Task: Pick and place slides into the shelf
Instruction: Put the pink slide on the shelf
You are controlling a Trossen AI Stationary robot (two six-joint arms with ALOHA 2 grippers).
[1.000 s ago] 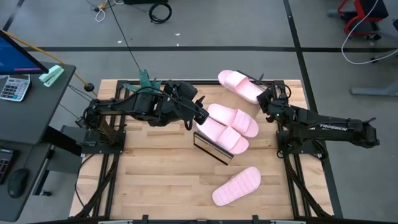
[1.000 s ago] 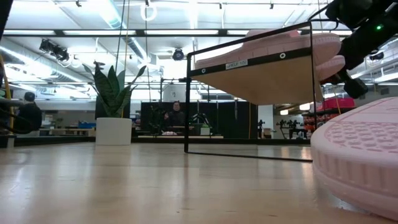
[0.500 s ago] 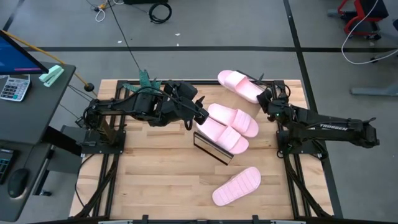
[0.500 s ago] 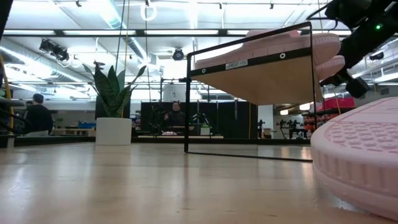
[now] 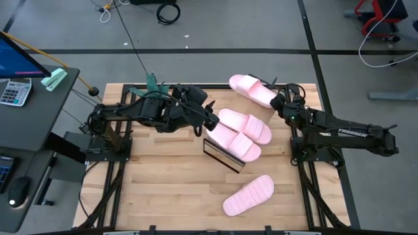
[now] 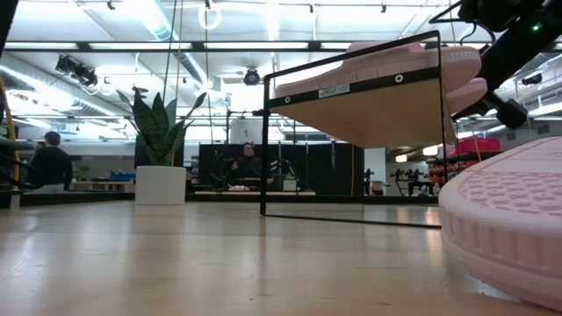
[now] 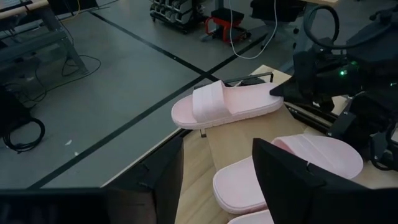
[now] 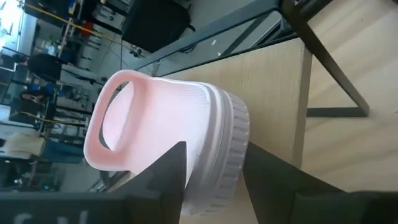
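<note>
Two pale pink slides point(image 5: 247, 124) point(image 5: 236, 142) lie side by side on the slanted wooden shelf point(image 5: 222, 156); they also show in the low view point(image 6: 395, 54). A third slide point(image 5: 251, 88) lies on the shelf's far end, and my right gripper point(image 5: 279, 103) is opening around the slide's end. A fourth slide point(image 5: 248, 194) rests sole-up on the table near the front; it fills the right of the low view point(image 6: 509, 219). My left gripper point(image 5: 210, 119) hangs open and empty just left of the shelf's slides point(image 7: 217, 155). My right gripper has the end of the far slide point(image 8: 211, 174) between its two fingers, one finger point(image 8: 171, 168) on the footbed side and the other on the ribbed sole side. The fingers come level, from the table's right, along the slide.
The shelf's thin black frame point(image 6: 263, 132) stands mid-table. A desk with a calculator point(image 5: 14, 91) stands left of the table. A person sits in the room beyond point(image 6: 248, 162), another at the left point(image 6: 48, 162). Bare wood lies at the near left point(image 5: 157, 189).
My right gripper has shifted slightly toward the table's far edge and a little upward. The far slide shows no clear movement. A person in the room behind has moved.
</note>
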